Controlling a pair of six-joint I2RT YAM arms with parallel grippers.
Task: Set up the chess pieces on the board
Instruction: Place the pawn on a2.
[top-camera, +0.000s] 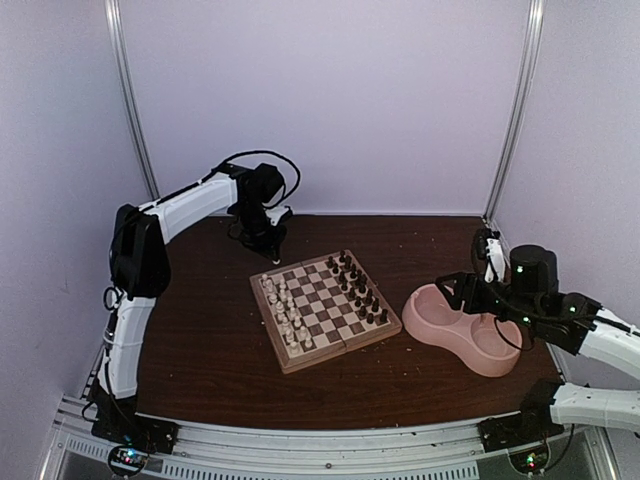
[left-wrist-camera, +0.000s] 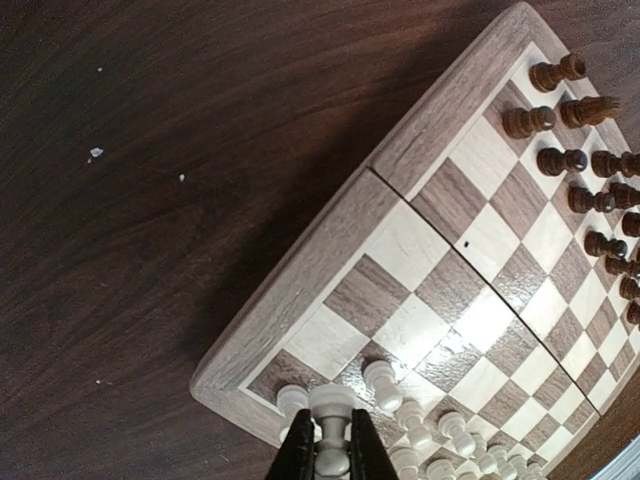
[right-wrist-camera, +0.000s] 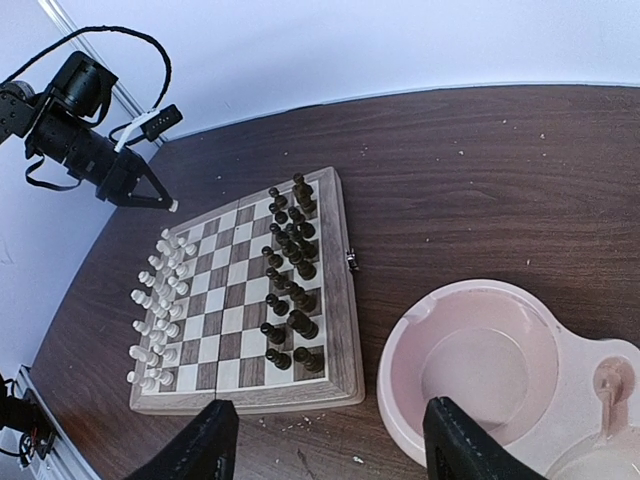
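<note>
Chess pieces (left-wrist-camera: 382, 380): the white set stands in two rows along the left side of the board (right-wrist-camera: 232, 296). Dark pieces (right-wrist-camera: 290, 250) stand in two rows along its right, so the sides face each other across bare middle squares.

Left fingers (left-wrist-camera: 298, 455) are closed on one white piece (left-wrist-camera: 331, 448), held upright just above the board's far-left corner. A square there looks bare, so I read this as a remaining white slot being filled. The upright hold should allow a straight set-down without knocking neighbours.

Right fingers (right-wrist-camera: 215, 445) are open and hold nothing. They're parked near the bowl (right-wrist-camera: 470, 365), out of the way of the left arm (top-camera: 190, 205).

Counts:
- 1 board
- 1 bowl with 2 wells
- 1 piece in hand
- 2 white rows, 2 dark rows
- dark pieces: about 16
- white pieces: about 16

Board sits mid-tabletop (top-camera: 200, 350), bowl to its right.
</note>
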